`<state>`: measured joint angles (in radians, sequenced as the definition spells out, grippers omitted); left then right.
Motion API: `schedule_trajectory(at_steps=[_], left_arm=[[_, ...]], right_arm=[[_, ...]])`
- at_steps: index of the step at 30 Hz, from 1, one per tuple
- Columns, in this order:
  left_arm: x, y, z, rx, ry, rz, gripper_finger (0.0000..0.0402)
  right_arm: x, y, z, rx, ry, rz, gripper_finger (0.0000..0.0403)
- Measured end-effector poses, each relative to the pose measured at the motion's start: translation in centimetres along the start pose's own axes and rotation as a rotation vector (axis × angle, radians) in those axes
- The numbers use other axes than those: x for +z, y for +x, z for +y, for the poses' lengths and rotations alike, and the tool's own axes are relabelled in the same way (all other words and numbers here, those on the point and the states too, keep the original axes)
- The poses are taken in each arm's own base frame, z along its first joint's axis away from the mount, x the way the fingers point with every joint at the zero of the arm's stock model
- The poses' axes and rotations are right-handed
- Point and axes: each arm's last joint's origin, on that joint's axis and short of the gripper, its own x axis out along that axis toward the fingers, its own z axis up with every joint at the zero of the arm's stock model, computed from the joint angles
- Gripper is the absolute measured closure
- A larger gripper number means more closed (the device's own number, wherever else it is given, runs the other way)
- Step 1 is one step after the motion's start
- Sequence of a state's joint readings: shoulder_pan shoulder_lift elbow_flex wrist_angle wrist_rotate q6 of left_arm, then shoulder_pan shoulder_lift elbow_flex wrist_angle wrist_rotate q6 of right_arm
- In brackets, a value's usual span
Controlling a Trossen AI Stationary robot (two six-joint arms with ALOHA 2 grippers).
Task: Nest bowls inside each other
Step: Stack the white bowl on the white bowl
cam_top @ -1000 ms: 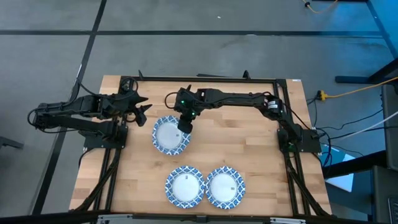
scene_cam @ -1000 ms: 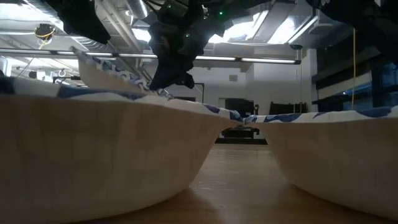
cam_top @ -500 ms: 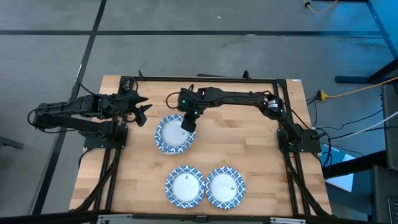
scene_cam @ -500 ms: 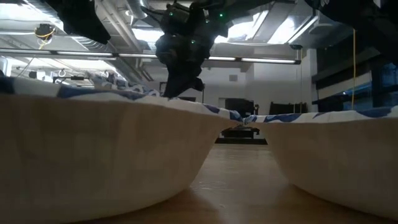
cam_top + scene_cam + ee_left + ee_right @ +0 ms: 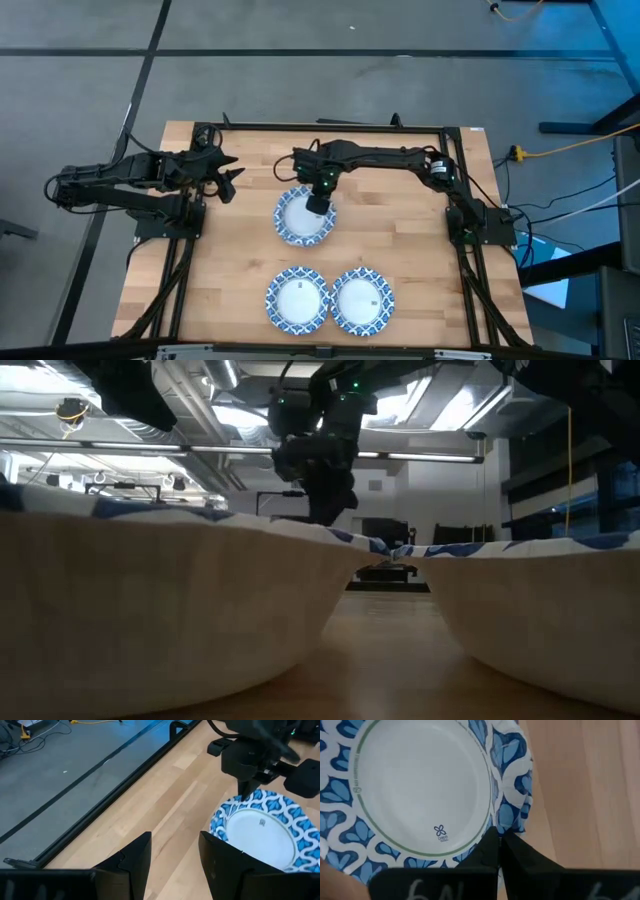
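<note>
Grey floor surrounds a light wooden table (image 5: 400, 250), with a black frame along its edges. Across its far half reaches the right arm (image 5: 390, 157), stretched from its base at the right side toward the middle, while the left arm (image 5: 120, 185) waits over the left edge, its gripper (image 5: 228, 180) pointing inward with the fingers apart and nothing between them. Three bowls show from above — two side by side, touching or nearly so, at the near edge, the left one (image 5: 298, 299) and the right one (image 5: 362, 299), and a third bowl (image 5: 303, 218) near the table's middle. The right gripper (image 5: 318, 204) sits at that third bowl's far rim, and its wrist view shows the two dark fingers (image 5: 492, 851) pressed together on the blue-and-white wavy rim (image 5: 512, 815) — clamped on it. Whether this bowl rests on the wood or hangs just above it cannot be told.
</note>
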<state>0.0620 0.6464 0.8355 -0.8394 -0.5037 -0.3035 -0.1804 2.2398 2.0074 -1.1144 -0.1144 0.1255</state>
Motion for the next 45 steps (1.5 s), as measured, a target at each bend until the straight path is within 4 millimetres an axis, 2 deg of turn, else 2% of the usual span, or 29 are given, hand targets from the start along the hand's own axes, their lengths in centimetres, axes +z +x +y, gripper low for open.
schedule_trajectory(at_steps=[8, 13, 17, 23, 29, 35, 40, 45], left_arm=[[0.0, 0.0, 0.0, 0.0, 0.0, 0.0, 0.0243], [0.0, 0.0, 0.0, 0.0, 0.0, 0.0, 0.0243], [0.0, 0.0, 0.0, 0.0, 0.0, 0.0, 0.0243], [0.0, 0.0, 0.0, 0.0, 0.001, 0.0, 0.0243], [0.0, 0.0, 0.0, 0.0, 0.0, 0.0, 0.0243], [0.0, 0.0, 0.0, 0.0, 0.002, 0.001, 0.0243], [0.0, 0.0, 0.0, 0.001, 0.002, 0.003, 0.0243], [0.0, 0.0, 0.0, 0.001, 0.003, 0.004, 0.0243]], right_arm=[[-0.6, 0.0, -0.1, -0.008, 0.003, 0.063, 0.0394], [-0.6, 0.0, 0.1, -0.006, -0.025, 0.058, 0.0374], [-0.6, 0.0, 0.2, -0.002, -0.03, 0.055, 0.0343], [0.3, -0.9, 0.5, 0.011, -0.062, -0.015, 0.0267], [1.9, -4.9, 1.7, -0.013, -0.117, -0.175, 0.0224], [2.2, -10.2, 3.0, -0.002, -0.178, -0.296, 0.0216], [-0.4, -15.5, 5.0, -0.044, -0.234, -0.426, 0.0216], [-3.5, -19.1, 6.7, -0.199, -0.241, -0.498, 0.0216]])
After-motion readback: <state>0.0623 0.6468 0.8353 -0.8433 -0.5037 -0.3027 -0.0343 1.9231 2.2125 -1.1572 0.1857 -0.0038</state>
